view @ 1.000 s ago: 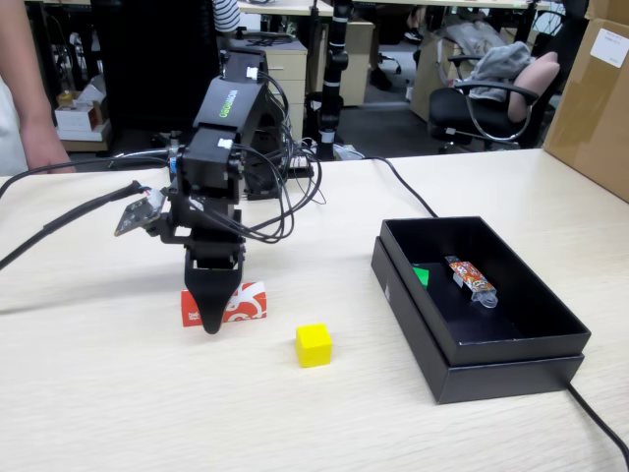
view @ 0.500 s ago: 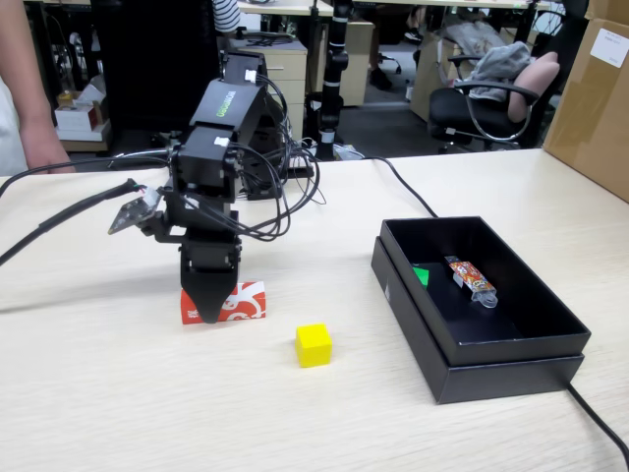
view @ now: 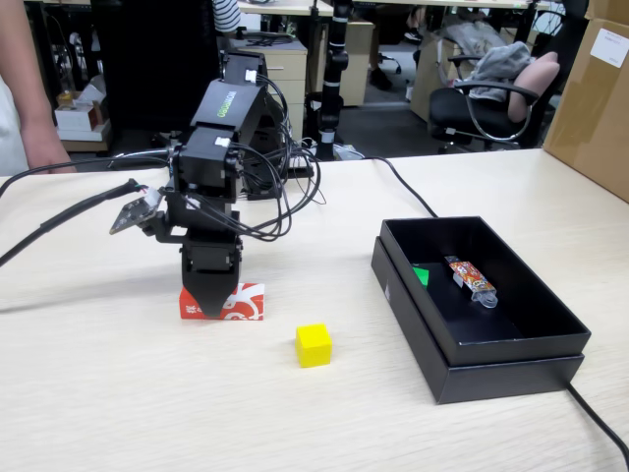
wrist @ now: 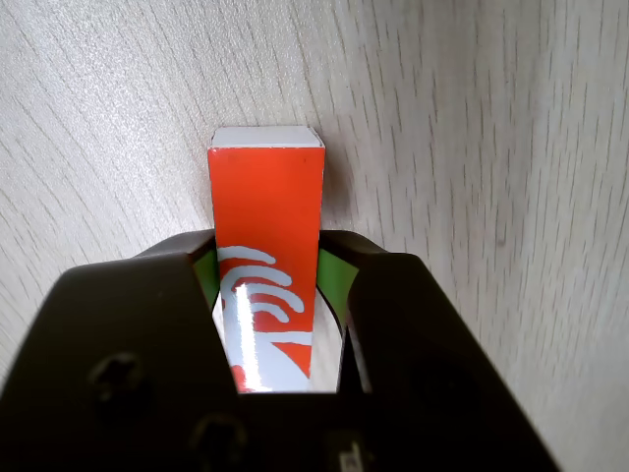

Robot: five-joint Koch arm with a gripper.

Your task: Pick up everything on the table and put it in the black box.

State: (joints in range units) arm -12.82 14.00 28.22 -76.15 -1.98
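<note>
So the red carton [view: 239, 302] is lying flat on the table [view: 147, 403], long axis running 9-to-3 across the fixed view, white swirl print facing the camera; in the wrist view that same carton [wrist: 265, 226] runs 6-to-12 straight up the frame, its white end cap at the 12 o'clock end, the 6 o'clock end tucked in between the jaws.

The gripper [view: 210, 307] is pointing straight down onto the left half of the carton in the fixed view; the arm is folded up over it, upper links leaning back toward 1 o'clock, cables looping off its right side. From the wrist cam the gripper [wrist: 265, 295] has one jaw on each long side of the carton, green pads [wrist: 330, 280] right up against the orange-red faces with basically no gap; so it's closed down to carton width and has hold of it, carton seemingly on the wood, though I can't tell for sure.

The yellow cube [view: 314, 345] sits on the table at about 4 o'clock from the carton, near but apart. The black box [view: 447, 339] is well off toward 3 o'clock; the green cube [view: 423, 276] is inside it by the left wall, and a colourful wrapped packet [view: 471, 279] lies in there too, angled from 11 to 5.
</note>
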